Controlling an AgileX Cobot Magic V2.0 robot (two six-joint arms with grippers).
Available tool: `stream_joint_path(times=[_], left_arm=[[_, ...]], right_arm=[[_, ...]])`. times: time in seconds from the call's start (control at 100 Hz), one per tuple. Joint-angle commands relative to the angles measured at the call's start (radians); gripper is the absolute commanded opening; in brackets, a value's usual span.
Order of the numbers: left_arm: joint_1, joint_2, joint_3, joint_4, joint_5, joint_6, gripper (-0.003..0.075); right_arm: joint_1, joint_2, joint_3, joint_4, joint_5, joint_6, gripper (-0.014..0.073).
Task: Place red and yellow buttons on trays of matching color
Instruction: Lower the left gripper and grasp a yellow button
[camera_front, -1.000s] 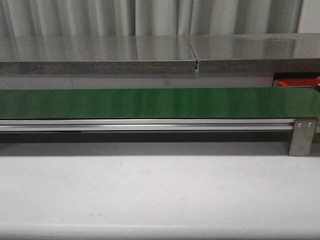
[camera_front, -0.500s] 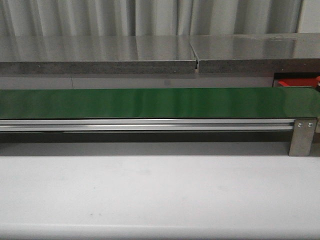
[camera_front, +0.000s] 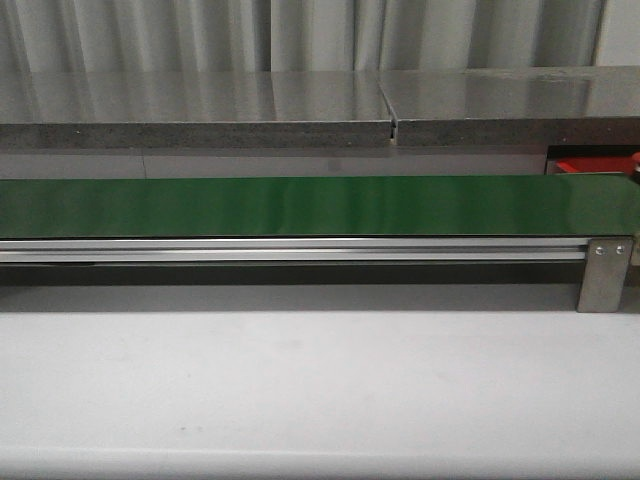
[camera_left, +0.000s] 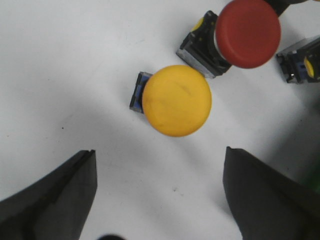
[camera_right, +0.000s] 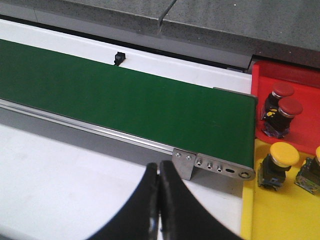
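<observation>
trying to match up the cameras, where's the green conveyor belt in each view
Front view: green conveyor belt spans the full width, mid-picture.
Left wrist view: not clearly in it.
Right wrist view: it runs diagonally, ending beside the red tray.
Shared landmark: metal end bracket, also at.

Even, fairly bright indoor light, soft sheen streaks on the green belt (camera_front: 300, 205) and grey counter (camera_front: 190, 100), front view slightly soft; left wrist view has blurred dark fingers (camera_left: 50, 195), soft shadows beneath the yellow button (camera_left: 176, 100) on white table (camera_left: 60, 65)
</observation>
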Motion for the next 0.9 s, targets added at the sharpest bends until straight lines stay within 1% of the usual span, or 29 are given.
stream_joint_path(times=[0.0, 0.29, 0.36, 0.48, 0.58, 0.65, 0.81, 0.89], left_arm=[[-0.003, -0.034, -0.032, -0.038, -0.071, -0.009, 0.0526], [-0.005, 0.028, -0.034, -0.06, -0.146, -0.009, 0.052], [-0.005, 0.032, -0.034, -0.061, -0.164, -0.009, 0.0477], [-0.012, 0.033, -0.034, -0.067, -0.192, 0.007, 0.0326], [-0.021, 0.033, -0.034, -0.069, -0.214, 0.021, 0.0242], [-0.026, 0.033, -0.034, -0.069, -0.218, 0.021, 0.0221], [-0.026, 0.028, -0.034, -0.069, -0.211, 0.021, 0.0221], [-0.026, 0.004, -0.032, -0.069, -0.199, 0.043, 0.0221]], right_arm=[[0.001, 0.0, -0.028, 0.021, -0.061, -0.006, -0.0067], [0.001, 0.0, -0.028, 0.021, -0.061, -0.006, -0.0067], [0.001, 0.0, -0.028, 0.021, -0.061, -0.006, -0.0067], [0.001, 0.0, -0.028, 0.021, -0.061, -0.006, -0.0067], [0.001, 0.0, -0.028, 0.021, -0.061, -0.006, -0.0067], [0.001, 0.0, -0.028, 0.021, -0.061, -0.006, -0.0067], [0.001, 0.0, -0.028, 0.021, -0.061, -0.006, -0.0067], [0.001, 0.0, -0.028, 0.021, -0.061, -0.006, -0.0067]])
